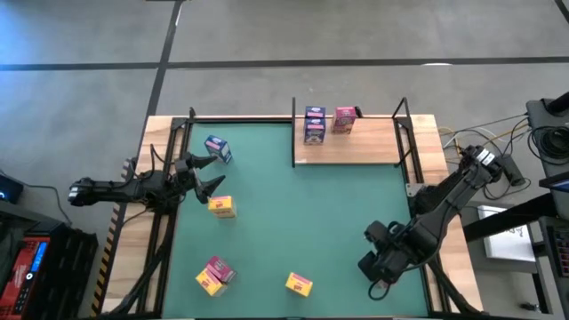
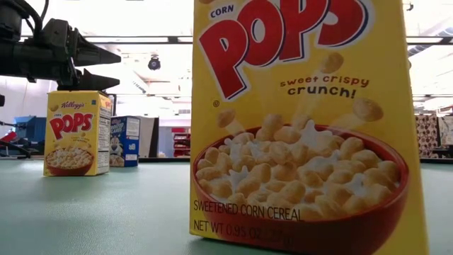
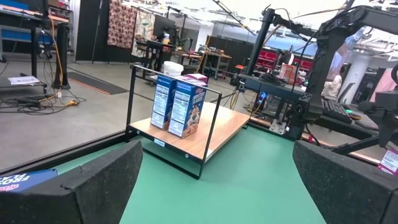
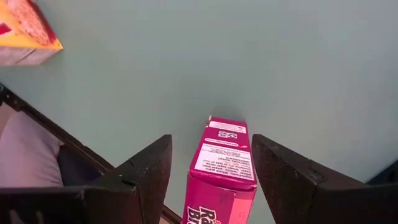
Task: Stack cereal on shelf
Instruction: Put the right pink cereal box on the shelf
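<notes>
Left arm stretched low across the left edge of the counter [image 1: 267, 222], pointing right; left gripper [image 1: 206, 173] with fingers [image 3: 99, 186] spread wide and holding nothing. Blue cereal box [image 1: 218, 148] just beyond the far fingertip, tilted; yellow cereal box [image 1: 222, 207] just beside the near fingertip. Nearer the front edge, a pink-and-yellow pair of boxes [image 1: 214, 275] lying close together, then a lone yellow Corn Pops box [image 1: 299, 284] standing upright, filling the low view [image 2: 304, 127].

Shelf [image 1: 373, 142] at the far edge of the counter, right of centre: light wood board with thin black posts. On it, two blue boxes [image 1: 315, 125] upright and touching at the board's left end, a pink box [image 1: 344, 119] just to their right.

Right arm folded in from the counter's right edge, elbow high, wrist bent down toward the front right of the green mat. Right gripper [image 1: 373, 258] with fingers [image 4: 146, 171] half open above a magenta cereal box [image 4: 224, 168] standing on the mat, holding nothing.
</notes>
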Tool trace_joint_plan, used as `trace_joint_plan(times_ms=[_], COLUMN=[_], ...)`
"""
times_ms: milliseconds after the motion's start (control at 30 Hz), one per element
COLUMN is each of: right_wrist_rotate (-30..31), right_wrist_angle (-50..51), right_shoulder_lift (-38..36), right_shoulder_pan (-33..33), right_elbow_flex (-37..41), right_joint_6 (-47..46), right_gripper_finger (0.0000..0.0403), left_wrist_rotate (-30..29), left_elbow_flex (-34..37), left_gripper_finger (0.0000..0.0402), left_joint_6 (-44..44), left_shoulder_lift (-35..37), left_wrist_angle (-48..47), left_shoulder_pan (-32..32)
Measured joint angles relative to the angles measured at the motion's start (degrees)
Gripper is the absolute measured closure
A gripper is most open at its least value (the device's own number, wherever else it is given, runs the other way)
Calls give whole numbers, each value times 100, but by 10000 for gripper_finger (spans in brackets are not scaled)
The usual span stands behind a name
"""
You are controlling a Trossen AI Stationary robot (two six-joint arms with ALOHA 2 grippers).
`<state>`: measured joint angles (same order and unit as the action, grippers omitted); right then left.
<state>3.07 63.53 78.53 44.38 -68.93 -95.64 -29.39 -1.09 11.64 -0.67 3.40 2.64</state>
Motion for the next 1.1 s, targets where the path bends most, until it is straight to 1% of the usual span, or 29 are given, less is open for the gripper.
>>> trace_joint_plan(times_ms=[67, 200, 400, 1000, 1100], right_wrist_rotate=[-2, -2, -15, -203, -215], right_wrist_angle=[8, 31, 114, 194, 191], right_shoulder_lift=[2, -1, -5, 89, 106], right_shoulder_pan=[0, 0, 0, 0, 0], right_elbow_flex=[0, 0, 4, 7, 7], right_joint_6=[48, -169, -63, -501, -606], right_gripper_finger=[193, 193, 193, 193, 186], left_wrist_rotate=[0, 0, 1, 0, 0], left_elbow_flex=[-1, -2, -1, 0, 0], left_gripper_finger=[2, 2, 2, 2, 2], left_joint_6=[1, 0, 2, 2, 2], left_shoulder_lift=[0, 0, 1, 0, 2], left_wrist_angle=[0, 0, 0, 0, 0], left_shoulder_pan=[0, 0, 0, 0, 0])
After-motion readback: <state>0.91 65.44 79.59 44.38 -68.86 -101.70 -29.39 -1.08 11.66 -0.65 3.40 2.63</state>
